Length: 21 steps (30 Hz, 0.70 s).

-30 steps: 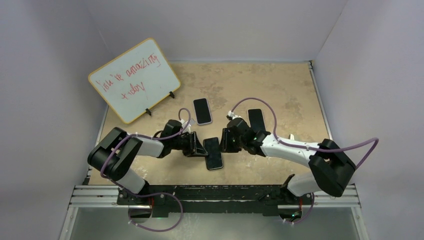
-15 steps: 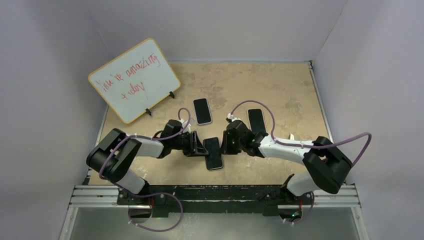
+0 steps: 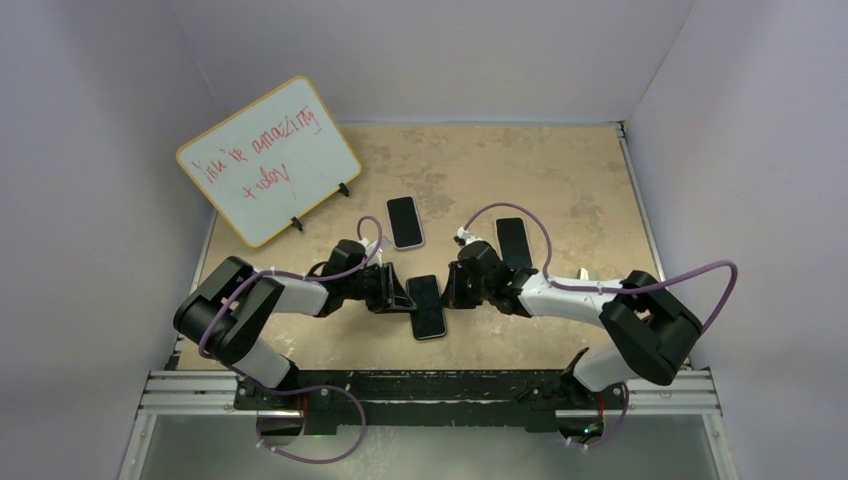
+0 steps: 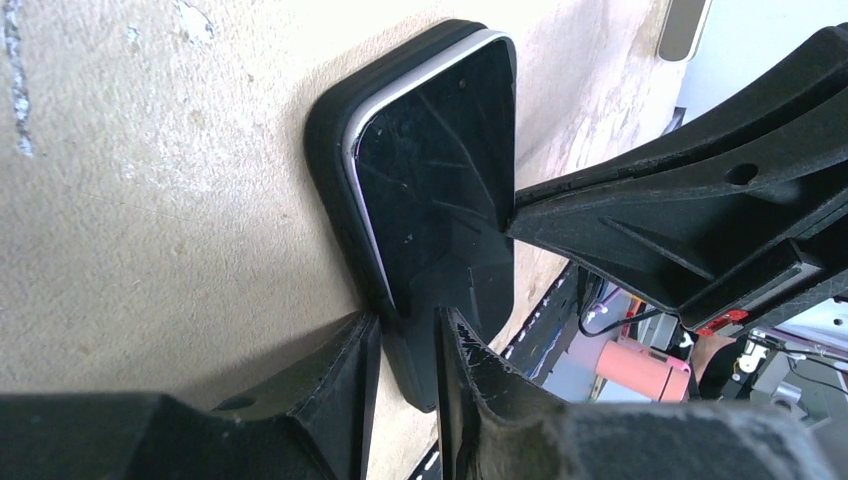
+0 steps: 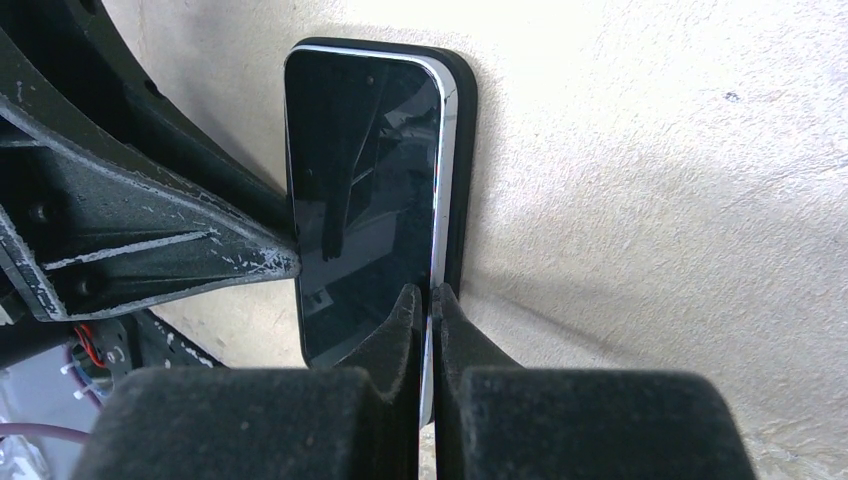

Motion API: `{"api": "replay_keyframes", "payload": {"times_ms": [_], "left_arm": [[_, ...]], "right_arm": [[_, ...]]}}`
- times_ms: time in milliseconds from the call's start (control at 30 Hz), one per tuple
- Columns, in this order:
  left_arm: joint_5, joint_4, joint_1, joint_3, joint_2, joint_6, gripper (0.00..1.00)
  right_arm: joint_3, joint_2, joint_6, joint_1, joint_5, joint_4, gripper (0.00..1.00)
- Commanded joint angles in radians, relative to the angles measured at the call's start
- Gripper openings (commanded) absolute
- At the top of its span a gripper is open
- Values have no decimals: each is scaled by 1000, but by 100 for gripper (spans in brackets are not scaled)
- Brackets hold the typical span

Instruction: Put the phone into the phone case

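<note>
A black phone (image 3: 426, 305) with a silver rim lies face up in a black phone case at the table's middle. In the left wrist view the phone (image 4: 440, 170) sits tilted in the case (image 4: 335, 120), with the rim raised above the case wall on one long side. My left gripper (image 4: 405, 325) is part open around the case's near edge, one finger under it and one on the screen. My right gripper (image 5: 425, 295) is shut, with its tips pressing on the phone's (image 5: 360, 180) silver rim next to the case wall (image 5: 463, 150).
Two more dark phones or cases lie further back, one (image 3: 405, 221) at the middle and one (image 3: 512, 241) to the right. A whiteboard (image 3: 268, 160) with red writing stands at the back left. White walls close in the table.
The right gripper has closed at the phone's edge. The left gripper and the phone have hardly moved.
</note>
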Motion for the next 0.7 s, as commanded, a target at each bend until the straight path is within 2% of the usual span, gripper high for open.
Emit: {"api": "replay_keyframes", "payload": {"times_ms": [0, 100, 167, 433, 667], "left_arm": [[-40, 12, -47, 13, 8, 7, 27], [-78, -46, -47, 18, -26, 26, 26], [-118, -106, -47, 28, -49, 45, 25], [-146, -156, -40, 26, -128, 29, 27], [-124, -148, -3, 29, -144, 32, 31]], "right_arm": [[-34, 68, 25, 20, -34, 96, 0], [-39, 55, 39, 20, -27, 64, 0], [-33, 20, 45, 19, -6, 35, 4], [-33, -169, 71, 2, 53, -22, 37], [-82, -182, 108, -13, 39, 47, 67]]}}
